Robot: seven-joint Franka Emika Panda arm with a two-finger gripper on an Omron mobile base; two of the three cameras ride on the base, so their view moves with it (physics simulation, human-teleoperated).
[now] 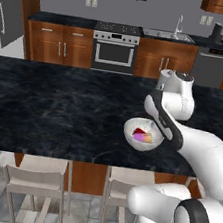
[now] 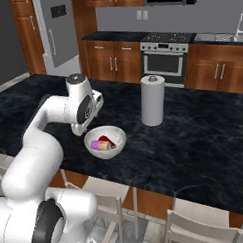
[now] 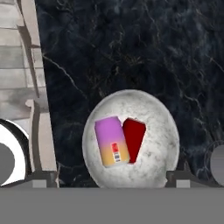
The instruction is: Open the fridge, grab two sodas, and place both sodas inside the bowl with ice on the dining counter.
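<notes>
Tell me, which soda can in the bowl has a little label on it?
The purple-and-orange soda can; the plain dark red can beside it shows none.

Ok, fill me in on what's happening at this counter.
The white arm is hanging over the bowl on the black dining counter, near the edge by the stools. Both sodas already lie in the bowl, side by side: the purple-and-orange can and the red can. The tool sits just above them holding nothing, its fingers spread either side of the bowl. A paper towel roll stands nearby.
</notes>
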